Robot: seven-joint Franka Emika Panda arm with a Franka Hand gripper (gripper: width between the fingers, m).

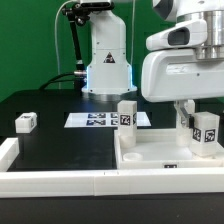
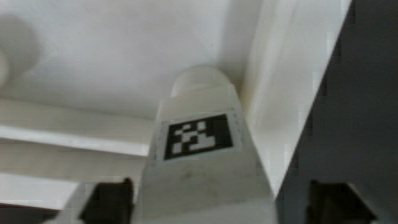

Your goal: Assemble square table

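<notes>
1. Lying on the matte black table (image 1: 60, 145), at the exterior view's right, is the large white square plastic tabletop (image 1: 150, 152), a smooth tray with a raised rim.
2. A white tapered leg block (image 2: 199, 130) with a black-and-white tag stands in it.
3. The two-finger gripper (image 2: 222, 200) straddles that leg, partly open, with its dark fingers (image 2: 111, 200) not visibly clamping.
</notes>
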